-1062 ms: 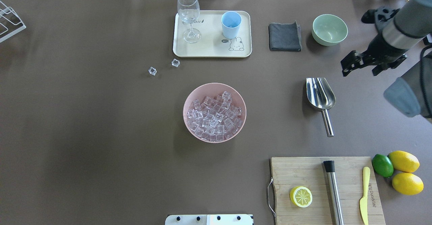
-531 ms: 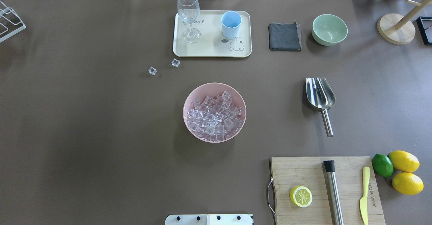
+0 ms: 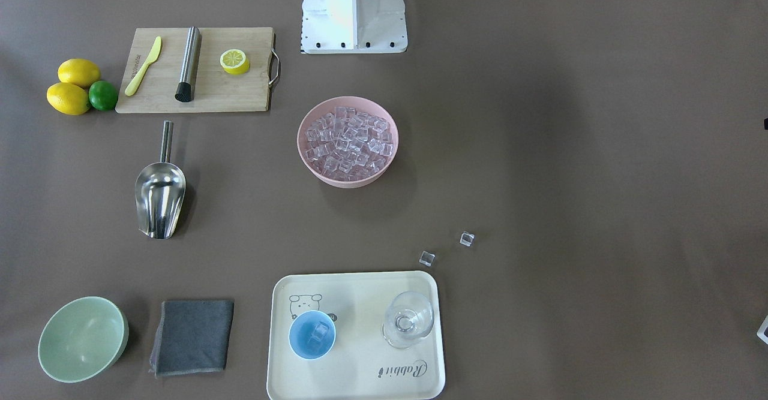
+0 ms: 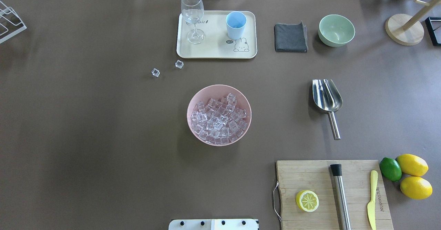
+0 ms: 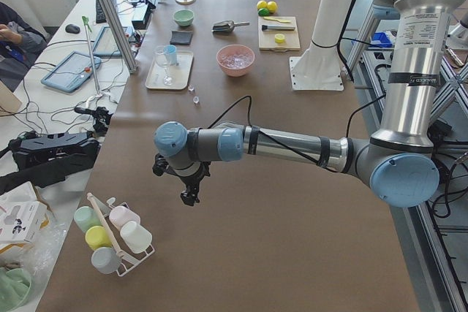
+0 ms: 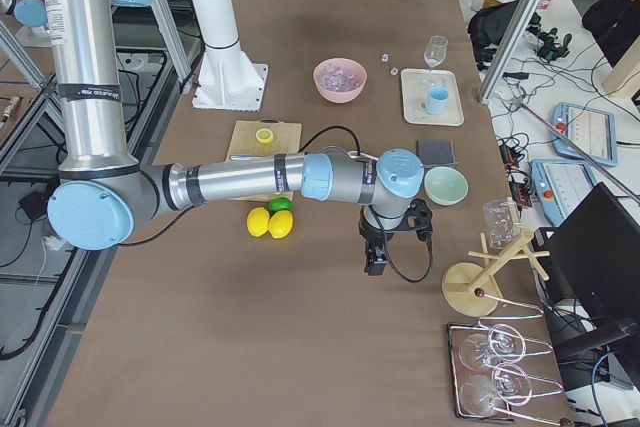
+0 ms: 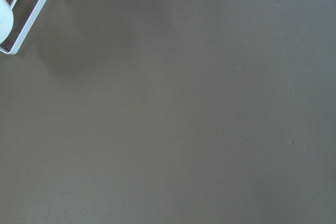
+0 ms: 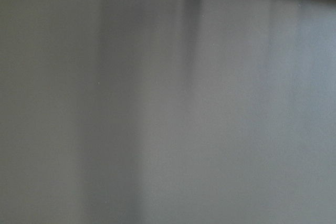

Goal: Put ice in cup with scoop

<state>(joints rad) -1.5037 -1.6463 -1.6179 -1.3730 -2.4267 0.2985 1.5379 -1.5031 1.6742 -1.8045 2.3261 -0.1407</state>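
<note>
The ice (image 4: pixel 219 118) fills a pink bowl (image 4: pixel 193 99) at the table's middle; it also shows in the front view (image 3: pixel 349 139). Two loose cubes (image 4: pixel 155 72) lie left of the tray. The light-blue cup (image 4: pixel 236 25) stands on a cream tray (image 4: pixel 215 52); the front view shows ice inside the cup (image 3: pixel 312 335). The steel scoop (image 4: pixel 326 99) lies on the table to the right, empty. My left gripper (image 5: pixel 189 191) shows only in the exterior left view and my right gripper (image 6: pixel 375 262) mainly in the exterior right view, both far from the objects. They are open.
A wine glass (image 4: pixel 192 16) stands on the tray. A grey cloth (image 4: pixel 290 37) and a green bowl (image 4: pixel 336 30) lie to its right. A cutting board (image 4: pixel 327 181) holds a lemon half, a steel cylinder and a knife. A wooden stand (image 4: pixel 404 30) is far right.
My right arm has left the overhead view at the right edge, uncovering the wooden stand. Nothing on the table has moved.
</note>
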